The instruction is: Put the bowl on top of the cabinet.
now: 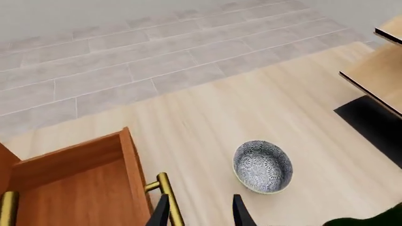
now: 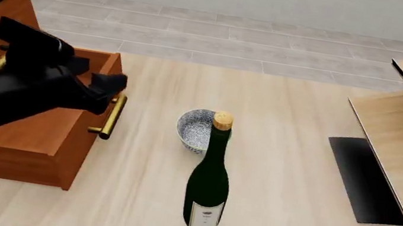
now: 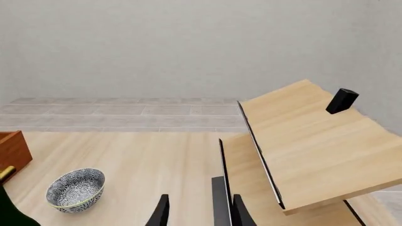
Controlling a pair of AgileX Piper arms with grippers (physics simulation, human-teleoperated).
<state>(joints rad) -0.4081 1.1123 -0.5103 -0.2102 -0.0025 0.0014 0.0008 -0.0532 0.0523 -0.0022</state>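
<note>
Left gripper (image 1: 199, 212) empty, fingers apart, mid-left over cabinet (image 2: 37, 142) drawer, lining up on bowl (image 2: 197, 129) at center.

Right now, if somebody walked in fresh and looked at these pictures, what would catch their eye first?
Probably the dark green corked bottle standing upright mid-table, nearest the camera in the front view. Just behind it sits the speckled bowl, upright and empty. At the table's left the reddish-brown cabinet has a drawer pulled open, with the left gripper hovering by its brass handle, holding nothing.
</note>
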